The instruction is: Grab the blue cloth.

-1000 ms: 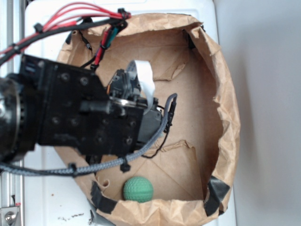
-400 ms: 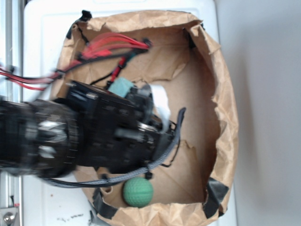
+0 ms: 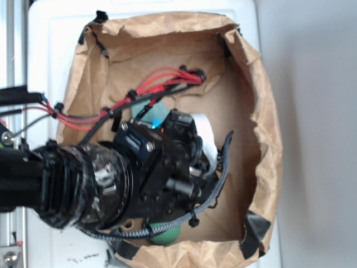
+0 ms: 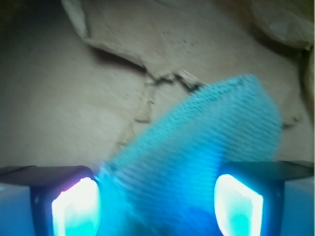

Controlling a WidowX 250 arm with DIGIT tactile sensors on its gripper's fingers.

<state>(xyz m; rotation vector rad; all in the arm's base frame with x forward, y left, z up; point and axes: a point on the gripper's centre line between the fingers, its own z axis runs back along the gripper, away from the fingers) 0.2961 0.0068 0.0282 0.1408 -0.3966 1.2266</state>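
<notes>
Two views give us the scene. The largest thing is the white table (image 3: 50,50), and on it sits a brown paper bag (image 3: 268,128) cut or folded low, its crumpled walls patched with black tape (image 3: 254,226) at the near corner; the wrist view shows its creased, torn floor (image 4: 64,113). Next in size is the arm (image 3: 83,184), a black bulk that reaches in from the left and covers the middle of the bag floor. Red wires (image 3: 162,81) and a braided grey cable (image 3: 215,192) loop off it.

In the wrist view we see the gripper (image 4: 157,204) with its two fingers (image 4: 76,206) lit bright at the bottom corners. The cloth (image 4: 197,147) fills the gap between them and rises up and to the right over the paper, blurred but plainly ribbed and teal. The jaws stand apart at either side of it, with cloth loose below and between them; we read them as not yet clamped on the cloth. From outside, only a small teal patch of cloth (image 3: 152,114) peeks out just above the arm's black housing.

Smallest is the ball (image 3: 164,234), green, half hidden beneath the arm near the bag's front wall.
</notes>
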